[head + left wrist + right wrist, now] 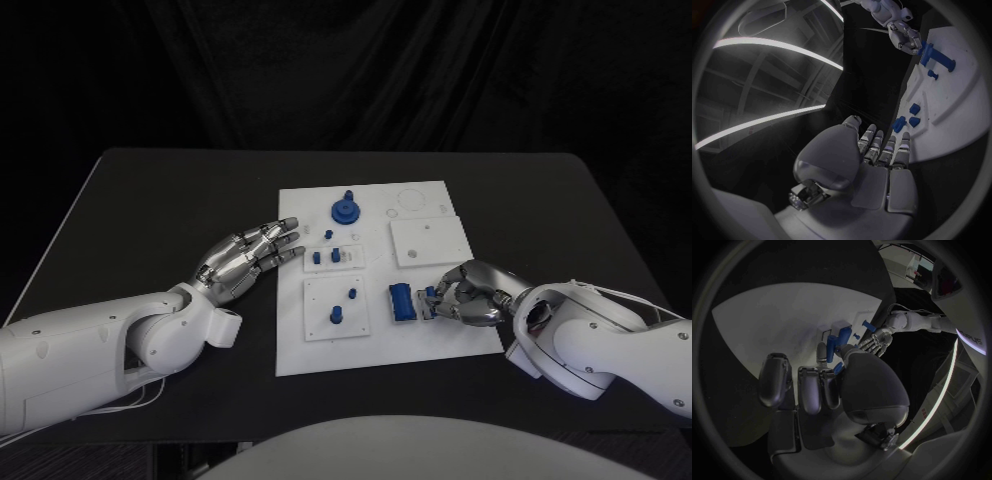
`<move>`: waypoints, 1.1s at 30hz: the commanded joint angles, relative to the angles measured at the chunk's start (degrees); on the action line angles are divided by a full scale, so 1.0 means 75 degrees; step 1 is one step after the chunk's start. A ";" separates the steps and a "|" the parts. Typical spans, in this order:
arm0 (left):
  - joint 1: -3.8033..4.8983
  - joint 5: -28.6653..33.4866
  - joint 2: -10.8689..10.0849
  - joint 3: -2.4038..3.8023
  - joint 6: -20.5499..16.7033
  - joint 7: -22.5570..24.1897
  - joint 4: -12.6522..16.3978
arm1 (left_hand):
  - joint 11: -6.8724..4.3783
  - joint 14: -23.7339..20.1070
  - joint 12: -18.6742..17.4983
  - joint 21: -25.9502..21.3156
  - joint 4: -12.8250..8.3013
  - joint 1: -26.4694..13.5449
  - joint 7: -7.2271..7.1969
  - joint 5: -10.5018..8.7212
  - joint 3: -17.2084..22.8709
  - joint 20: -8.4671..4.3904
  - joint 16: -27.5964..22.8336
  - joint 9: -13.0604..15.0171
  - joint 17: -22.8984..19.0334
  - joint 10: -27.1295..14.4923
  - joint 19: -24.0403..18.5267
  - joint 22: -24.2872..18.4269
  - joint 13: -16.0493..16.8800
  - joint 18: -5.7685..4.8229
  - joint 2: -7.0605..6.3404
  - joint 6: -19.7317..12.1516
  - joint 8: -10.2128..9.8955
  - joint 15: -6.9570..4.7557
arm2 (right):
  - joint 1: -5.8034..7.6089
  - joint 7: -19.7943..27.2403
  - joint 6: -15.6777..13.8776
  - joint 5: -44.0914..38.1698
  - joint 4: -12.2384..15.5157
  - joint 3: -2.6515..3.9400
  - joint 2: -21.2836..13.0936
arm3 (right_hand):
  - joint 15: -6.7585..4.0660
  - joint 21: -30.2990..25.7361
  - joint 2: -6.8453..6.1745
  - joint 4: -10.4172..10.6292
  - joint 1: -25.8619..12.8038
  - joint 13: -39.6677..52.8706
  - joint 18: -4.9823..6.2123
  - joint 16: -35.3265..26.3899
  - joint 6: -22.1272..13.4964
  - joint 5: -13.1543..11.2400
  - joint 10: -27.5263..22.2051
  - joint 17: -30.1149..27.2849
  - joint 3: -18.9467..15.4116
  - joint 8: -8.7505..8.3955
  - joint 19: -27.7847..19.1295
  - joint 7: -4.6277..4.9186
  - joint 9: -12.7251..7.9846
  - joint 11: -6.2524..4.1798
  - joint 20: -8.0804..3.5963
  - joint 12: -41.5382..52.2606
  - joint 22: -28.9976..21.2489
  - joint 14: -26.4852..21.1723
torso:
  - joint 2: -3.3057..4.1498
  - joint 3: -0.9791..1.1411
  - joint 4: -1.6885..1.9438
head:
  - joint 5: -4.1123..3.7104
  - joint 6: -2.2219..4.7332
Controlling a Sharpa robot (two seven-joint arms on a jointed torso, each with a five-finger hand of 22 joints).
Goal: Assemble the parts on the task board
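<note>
The white task board (378,345) lies mid-table. At its far end stands a round blue part with a knob (346,210). Three small blue pieces (330,255) sit nearer the board's left edge, and two blue pegs (343,305) stand in a lower sub-plate. A long blue block (400,303) lies beside my right hand (472,293), whose curled fingers pinch a small blue piece (428,298) right next to it. The right wrist view shows that hand (817,390) and the block (841,340). My left hand (248,256) hovers open at the board's left edge, fingers straight, holding nothing.
A square white sub-plate (430,240) sits on the board's right half, with round recesses (414,203) beyond it. Bare black table (159,210) surrounds the board. The left wrist view shows my left hand (879,155) beside the board's edge (954,120).
</note>
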 commanded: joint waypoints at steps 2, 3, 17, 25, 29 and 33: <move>-0.0011 -0.0017 0.0018 0.0005 0.0030 0.0597 0.0004 | 0.0053 0.0037 0.0015 0.0039 -0.0005 0.0022 0.0067 0.0035 0.0049 0.0005 0.0011 0.0003 0.0007 0.0023 0.0035 -0.0004 0.0006 -0.0071 0.0003 -0.0001 0.0019 0.0019 | -0.0014 -0.0188 0.0228 0.0075 -0.0035 0.0002 0.0014 | 0.0017 -0.0039 0.0000 0.0124 -0.0289 0.2010 0.0012 0.0016 0.0019 -0.0507 0.0771 0.1420 -0.0075 0.0021 0.0028 -0.0002 -0.0037 -0.0014 0.0001 0.0021 0.1345 0.0674 | 0.0000 0.0004 0.0002 | 0.0005 0.0000; -0.0011 -0.0017 0.0020 0.0005 0.0031 0.0590 0.0002 | 0.0053 0.0037 0.0015 0.0039 -0.0005 0.0022 0.0067 0.0035 0.0049 0.0005 0.0011 0.0003 0.0007 0.0023 0.0035 -0.0004 0.0006 -0.0071 0.0003 -0.0001 0.0019 0.0019 | -0.0014 -0.0225 0.0259 0.0075 -0.0047 0.0002 0.0017 | 0.0021 -0.0067 0.0009 0.0126 -0.0354 0.2010 0.0018 0.0004 0.0010 -0.0629 0.0771 0.1401 -0.0097 0.0007 0.0016 0.0004 -0.0049 -0.0008 0.0004 0.0021 0.1337 0.0670 | 0.0000 0.0002 0.0004 | 0.0008 0.0000; -0.0011 -0.0017 0.0055 0.0005 0.0042 0.0534 -0.0028 | 0.0068 0.0032 -0.0003 0.0034 -0.0012 0.0026 0.0083 0.0034 0.0069 0.0007 0.0006 0.0000 0.0006 0.0010 0.0027 -0.0022 0.0003 -0.0079 0.0002 -0.0019 0.0013 0.0026 | -0.0014 -0.0395 0.0364 0.0075 -0.0146 0.0002 0.0064 | 0.0069 -0.0153 0.0249 0.0144 -0.1437 0.2010 0.0035 -0.0024 0.0063 -0.2590 0.0771 0.1359 -0.0605 -0.0077 -0.0018 0.0055 -0.0178 0.0045 0.0051 0.0021 0.1312 0.0658 | 0.0004 0.0006 0.0001 | 0.0014 0.0000; -0.0012 -0.0017 0.0059 0.0005 0.0045 0.0519 -0.0033 | 0.0068 0.0032 -0.0003 0.0034 -0.0012 0.0026 0.0083 0.0034 0.0069 0.0007 0.0006 0.0000 0.0006 0.0010 0.0027 -0.0022 0.0003 -0.0079 0.0002 -0.0019 0.0013 0.0026 | -0.0014 -0.0235 0.0147 0.0075 -0.0174 0.0002 0.0071 | 0.0062 -0.0168 0.0524 0.0169 -0.2290 0.2010 0.0040 -0.0025 0.0078 -0.3602 0.0771 0.1354 -0.1022 -0.0066 -0.0019 0.0041 -0.0208 0.0035 0.0052 0.0021 0.1309 0.0658 | 0.0002 0.0007 -0.0007 | 0.0044 0.0000; -0.0012 -0.0017 0.0054 0.0005 0.0043 0.0513 -0.0030 | 0.0068 0.0032 -0.0003 0.0034 -0.0012 0.0026 0.0083 0.0034 0.0069 0.0007 0.0006 0.0000 0.0006 0.0010 0.0027 -0.0022 0.0003 -0.0079 0.0002 -0.0019 0.0013 0.0026 | -0.0014 -0.0092 -0.0008 0.0075 -0.0153 0.0001 0.0024 | 0.0062 -0.0158 0.0567 0.0169 -0.2352 0.2010 0.0038 -0.0023 0.0077 -0.3642 0.0771 0.1357 -0.1053 -0.0060 -0.0016 0.0040 -0.0209 0.0034 0.0051 0.0021 0.1313 0.0658 | -0.0001 0.0004 -0.0007 | 0.0056 0.0000; -0.0012 -0.0017 0.0049 0.0005 0.0043 0.0511 -0.0024 | 0.0068 0.0032 -0.0003 0.0034 -0.0012 0.0026 0.0083 0.0034 0.0069 0.0007 0.0006 0.0000 0.0006 0.0010 0.0027 -0.0022 0.0003 -0.0079 0.0002 -0.0019 0.0013 0.0026 | -0.0014 0.0029 -0.0042 0.0075 -0.0087 -0.0003 -0.0080 | 0.0053 -0.0154 0.0559 0.0125 -0.2192 0.2010 0.0037 -0.0021 0.0075 -0.3340 0.0771 0.1359 -0.1046 -0.0039 -0.0014 0.0027 -0.0205 0.0024 0.0044 0.0021 0.1314 0.0659 | 0.0003 0.0004 -0.0002 | 0.0069 0.0000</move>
